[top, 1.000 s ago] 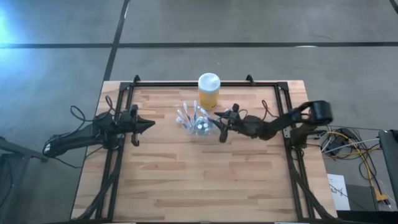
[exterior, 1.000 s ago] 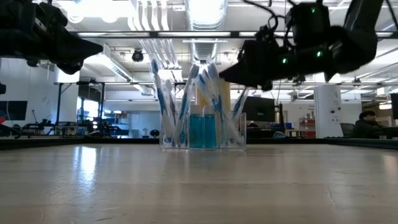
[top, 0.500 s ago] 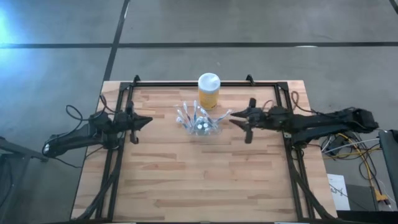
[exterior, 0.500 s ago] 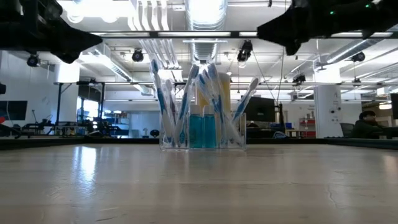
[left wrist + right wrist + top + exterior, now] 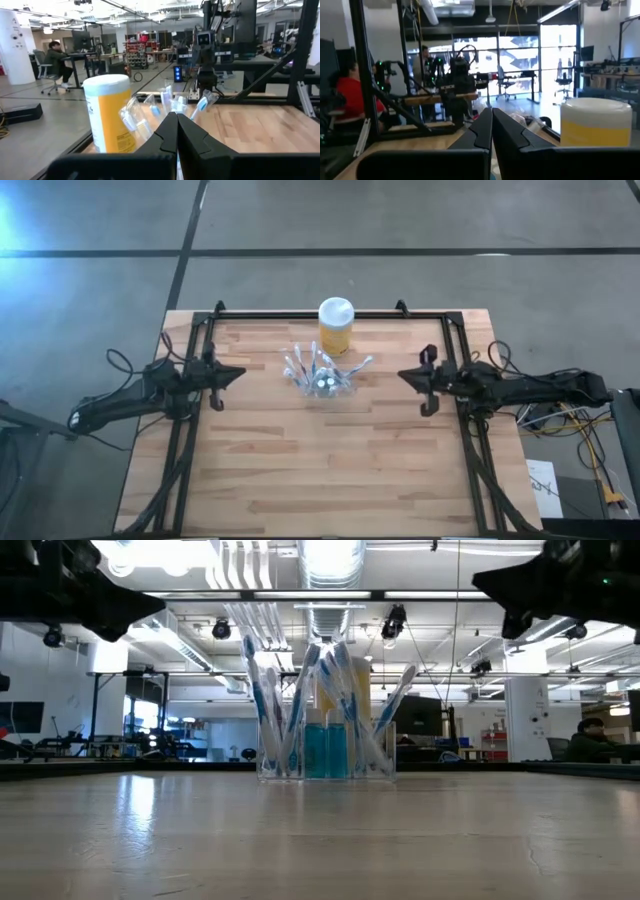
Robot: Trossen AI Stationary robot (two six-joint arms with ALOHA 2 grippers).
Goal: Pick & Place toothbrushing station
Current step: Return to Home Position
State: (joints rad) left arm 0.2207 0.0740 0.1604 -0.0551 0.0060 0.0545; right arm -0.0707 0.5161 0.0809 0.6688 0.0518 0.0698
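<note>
Toward the far middle of the pale wooden plank table [image 5: 300,470], the toothbrushing station [image 5: 322,383] stands upright. It is a small clear plastic holder with straight walls, its long axis level. Thin toothbrushes [image 5: 262,705] with blue and white handles fan up and outward from it, heads uppermost, one leaning out to the right past the rim. Among them sit tubes [image 5: 324,383] with round white caps, their bodies showing blue through the plastic in the low view. The handles overlap, so the brushes cannot be counted. Close behind the station, on its far side, stands a yellow cylindrical jar [image 5: 336,326] with a white lid; the low view shows it mostly hidden by the holder. The left gripper [image 5: 238,374] hangs over the table's left side, well apart from the station, its dark tapered fingers pressed together on nothing. The right gripper [image 5: 404,376] hangs over the right side, likewise well apart, closed and empty. Both point toward the station. The low view cuts both off at its top edge.
</note>
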